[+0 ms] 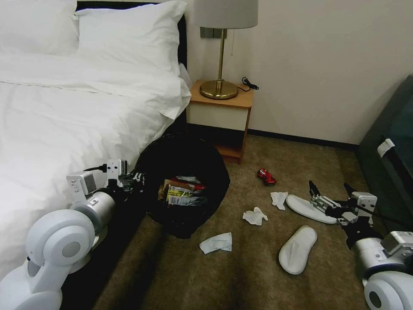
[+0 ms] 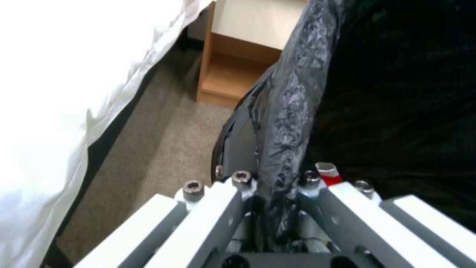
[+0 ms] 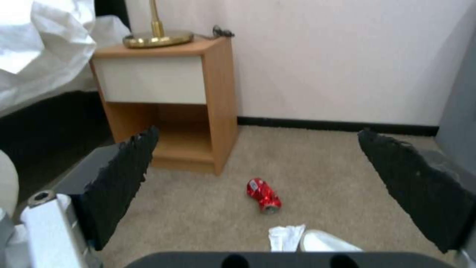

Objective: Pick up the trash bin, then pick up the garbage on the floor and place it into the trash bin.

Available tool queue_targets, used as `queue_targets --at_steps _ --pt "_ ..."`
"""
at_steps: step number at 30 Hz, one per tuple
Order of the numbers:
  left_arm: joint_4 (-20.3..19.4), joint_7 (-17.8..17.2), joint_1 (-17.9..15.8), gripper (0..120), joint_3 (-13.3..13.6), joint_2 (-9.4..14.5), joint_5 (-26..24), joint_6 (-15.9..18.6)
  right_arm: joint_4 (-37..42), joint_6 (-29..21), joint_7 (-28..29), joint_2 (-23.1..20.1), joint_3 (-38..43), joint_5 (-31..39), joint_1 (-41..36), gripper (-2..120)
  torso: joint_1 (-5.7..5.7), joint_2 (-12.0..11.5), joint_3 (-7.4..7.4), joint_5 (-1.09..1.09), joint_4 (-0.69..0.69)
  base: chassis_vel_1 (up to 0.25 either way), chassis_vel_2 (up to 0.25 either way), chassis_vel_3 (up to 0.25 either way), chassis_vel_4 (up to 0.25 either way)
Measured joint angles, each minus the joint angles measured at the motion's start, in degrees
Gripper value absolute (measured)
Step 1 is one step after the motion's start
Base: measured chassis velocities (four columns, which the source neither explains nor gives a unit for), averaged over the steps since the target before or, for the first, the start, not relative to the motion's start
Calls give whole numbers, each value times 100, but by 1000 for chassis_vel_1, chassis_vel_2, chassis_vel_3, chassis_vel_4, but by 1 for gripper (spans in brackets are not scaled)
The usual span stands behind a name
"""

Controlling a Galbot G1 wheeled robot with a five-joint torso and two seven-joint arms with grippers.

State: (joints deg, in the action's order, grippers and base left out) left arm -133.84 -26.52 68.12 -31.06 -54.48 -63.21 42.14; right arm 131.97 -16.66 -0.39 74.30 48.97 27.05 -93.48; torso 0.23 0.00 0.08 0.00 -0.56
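Two claws: left claw [image 1: 137, 176] pinches the trash bin [image 1: 185, 155] rim, right claw [image 1: 330, 189] gapes above a slipper [image 1: 307, 209]

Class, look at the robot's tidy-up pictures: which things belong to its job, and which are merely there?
Job: trash bin, gripped at its rim by the left hand; open right hand; red can; tissues; two slippers.
Merely there: bed, lamp, nightstand.

The right gripper [image 3: 258, 186] gapes wide above the carpet [image 3: 322, 163]. Beyond it lie a red can [image 3: 263, 195] and, nearer, perhaps a tissue [image 3: 285, 236] beside a slipper [image 3: 327, 242].
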Motion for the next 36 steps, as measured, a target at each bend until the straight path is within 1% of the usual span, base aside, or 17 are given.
queue_targets --at_steps 4,7,9,10,12,15,18,19,21,22,25,26,29,31,32,34,36 --pt "-10 1 3 1 -3 1 -1 0 -79 -4 18 5 -67 -40 -13 100 0 0 0 0 0 -53 51 42 -48" --pt "-17 5 3 1 -9 13 -8 0 -331 -46 80 -5 -208 -88 57 100 0 0 0 1 -1 0 0 0 0" --pt "-30 7 3 1 -10 23 -15 0 -700 -215 223 -28 -431 -50 225 100 -1 0 0 0 0 0 0 0 0" --pt "-30 7 3 1 -10 23 -15 0 -700 -215 223 -28 -431 -50 225 100 -1 0 0 0 0 0 0 0 0" --pt "-40 8 17 1 -14 34 -17 0 -1055 -434 348 -36 -649 4 376 100 -1 0 0 0 0 0 0 0 0" --pt "-49 8 26 1 -21 41 -19 0 -1280 -518 410 -40 -786 53 462 100 -1 0 0 0 0 0 0 0 0" --pt "-66 8 29 1 -23 47 -25 0 -1919 -615 536 -31 -1020 121 697 100 -1 0 0 0 0 0 0 0 0" --pt "-66 8 29 1 -23 47 -25 0 -1919 -615 536 -31 -1020 121 697 100 -1 0 0 0 0 0 0 0 0" --pt "-76 8 28 1 -22 51 -26 0 -2275 -624 550 -21 -1085 123 820 100 -1 0 0 1 0 0 0 0 0" --pt "-76 8 28 1 -22 51 -26 0 -2275 -624 550 -21 -1085 123 820 100 -1 0 0 1 0 0 0 0 0" --pt "-90 8 31 1 -17 66 -32 0 -2834 -625 568 12 -1149 118 1027 100 -1 0 0 0 0 0 0 0 0" --pt "-90 8 31 1 -17 66 -32 0 -2834 -625 568 12 -1149 118 1027 100 -1 0 0 0 0 0 0 0 0" --pt "-92 7 37 1 8 63 -33 0 -3175 -614 576 41 -1159 114 1144 100 -1 0 0 0 0 0 0 0 0" --pt "-94 4 46 1 37 48 -26 0 -3545 -585 654 82 -1160 113 1260 100 -1 0 0 0 0 0 0 0 0" --pt "-94 4 46 1 37 48 -26 0 -3545 -585 654 82 -1160 113 1260 100 -1 0 0 0 0 0 0 0 0" --pt "-94 2 51 1 61 38 -16 0 -3892 -546 786 120 -1140 118 1366 100 -1 0 0 0 0 0 0 0 0" --pt "-94 2 51 1 69 36 -16 0 -4027 -514 841 132 -1126 121 1411 100 -1 0 0 1 0 0 0 0 0"
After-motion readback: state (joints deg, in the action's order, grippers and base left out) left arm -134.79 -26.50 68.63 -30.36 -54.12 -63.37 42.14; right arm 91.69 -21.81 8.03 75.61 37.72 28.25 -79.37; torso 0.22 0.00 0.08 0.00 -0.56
